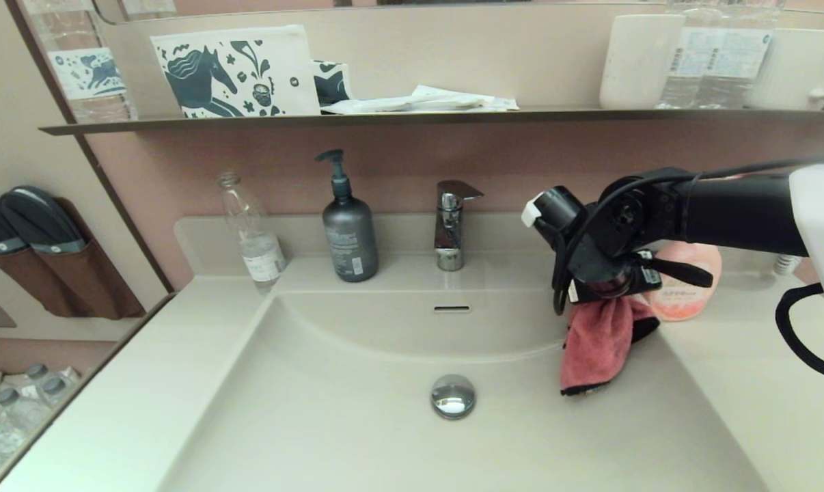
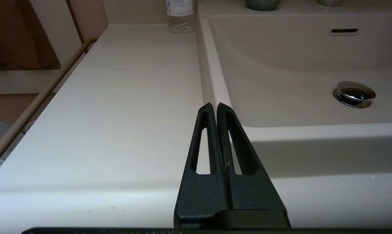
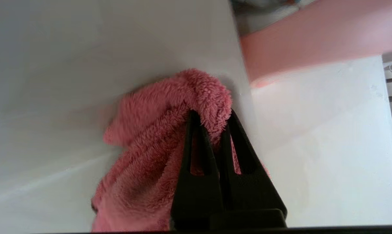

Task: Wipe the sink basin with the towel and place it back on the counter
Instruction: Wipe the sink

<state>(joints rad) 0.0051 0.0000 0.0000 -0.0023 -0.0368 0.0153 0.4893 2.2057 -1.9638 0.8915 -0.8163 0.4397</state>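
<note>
The towel hangs limp from my right gripper at the basin's right rear corner, its lower edge with the black trim dangling free above the sloping right wall. From the head view I can't tell whether it touches the wall. I judge it light and very soft: fluffy terry that drapes, bunches and folds under its own weight, with no stiffness to push with. It should grip well, since the pile is thick and not slippery, and nothing about it is fragile. The sensible hold is what I have now: a gathered fold near the top, so the loose body trails below as the wiping surface.

In the right wrist view the fingers are pinched narrow on a thick fold of towel, with pile bulging over the tips. That looks secure, though dragging across the basin could tug the fold out, so I'd keep pressure modest.

Behind the gripper a pink bottle stands on the counter, close enough to knock.

My left gripper is parked over the counter's front left, fingers pressed together, holding nothing.
</note>
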